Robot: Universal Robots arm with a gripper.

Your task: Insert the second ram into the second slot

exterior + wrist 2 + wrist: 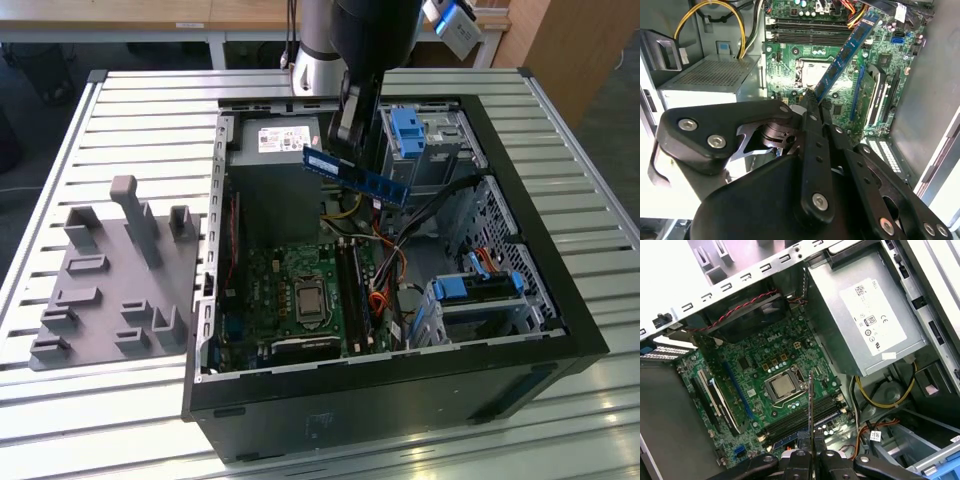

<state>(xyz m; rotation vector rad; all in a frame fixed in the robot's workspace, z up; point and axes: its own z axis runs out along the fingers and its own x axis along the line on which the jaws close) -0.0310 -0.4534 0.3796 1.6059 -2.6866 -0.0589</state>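
Observation:
The second ram [358,176], a thin blue circuit-board stick, hangs in the air above the open computer case [520,260]. My gripper [347,150] is shut on it near its middle. In the second wrist view the ram [845,55] runs out from the closed fingertips [812,102] over the green motherboard [890,65]. The first wrist view has the ram [810,400] edge-on above the row of dark memory slots [800,421] beside the processor socket [782,386]. The slots [353,290] lie well below the stick. I cannot tell which one is the second slot.
A grey power supply [275,140] sits at the case's far end. Drive bays with blue latches [408,128] [480,288] and loose cables [440,205] crowd the exterior view's right. A grey fixture block [115,270] stands on the slatted table at the exterior view's left.

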